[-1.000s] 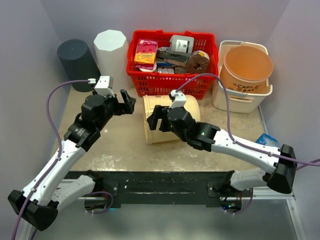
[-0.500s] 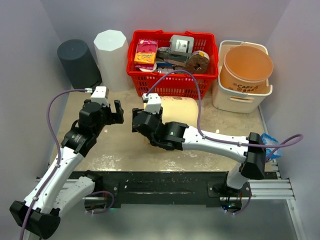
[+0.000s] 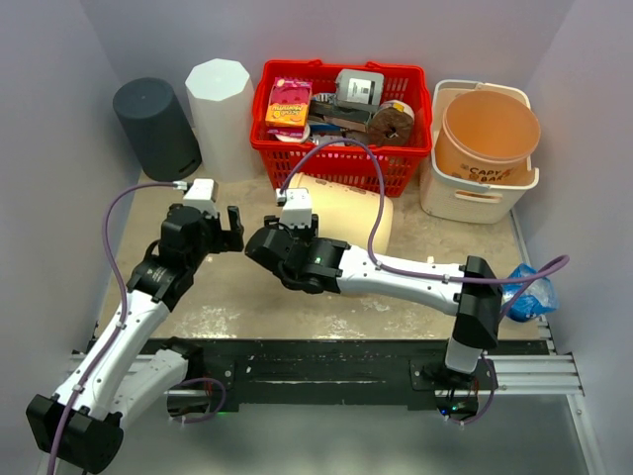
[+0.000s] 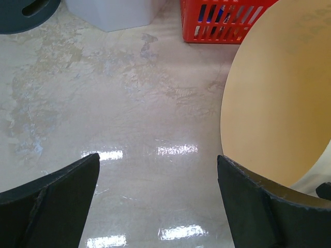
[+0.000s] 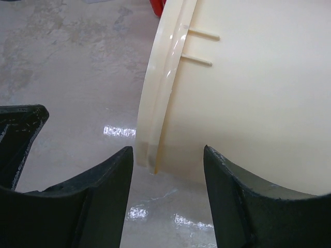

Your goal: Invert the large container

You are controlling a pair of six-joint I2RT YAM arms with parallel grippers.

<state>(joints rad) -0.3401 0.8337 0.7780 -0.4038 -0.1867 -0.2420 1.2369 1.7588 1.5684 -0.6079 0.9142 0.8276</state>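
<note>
The large cream container lies on its side on the table in front of the red basket, its mouth to the left. My right gripper is open at that mouth end. In the right wrist view the container's lipped rim sits between the spread jaws of the right gripper, and no pad is seen touching it. My left gripper is open and empty, just left of the container. In the left wrist view the left gripper frames bare table, and the container's round tan mouth is at the right.
A red basket full of items stands right behind the container. A white tub holding an orange bucket is at the back right. A dark grey cylinder and a white cylinder stand at the back left. A blue bag lies at the right edge.
My right gripper has swung left along the container to its rim. The container's mouth end has shifted back towards the basket. My left gripper has drawn back to the left.
</note>
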